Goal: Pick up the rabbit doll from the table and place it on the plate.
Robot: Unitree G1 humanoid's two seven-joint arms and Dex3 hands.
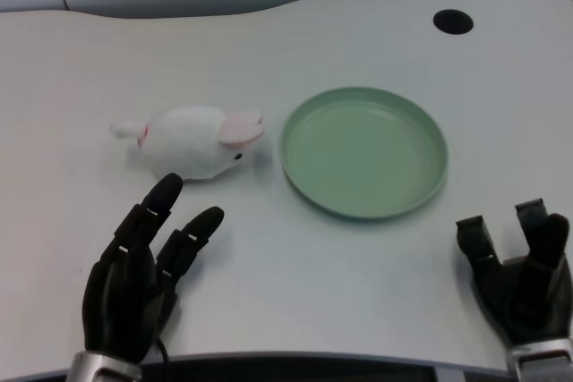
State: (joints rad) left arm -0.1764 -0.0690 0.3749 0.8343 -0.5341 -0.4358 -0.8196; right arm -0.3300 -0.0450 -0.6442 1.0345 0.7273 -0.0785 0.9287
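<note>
While your left hand (143,270) rests low on the white tabletop (269,51), its black fingers (161,199) are spread apart and hold nothing. You can see the longest fingertip reaching up just short of the rabbit doll (192,142); whether it touches the plush is hard to tell. That doll lies on its side on the tabletop, white with pink ears (242,129) turned toward the plate and a small tail end pointing to the picture's left. Just beside it, on the ear side, sits the green plate (309,181), round and shallow, with a narrow strip of tabletop showing between the two. Your right hand (519,270) sits at the lower right, below the plate and apart from it. Near the far edge you have a dark round hole (452,21) in the tabletop, well apart from everything else.
</note>
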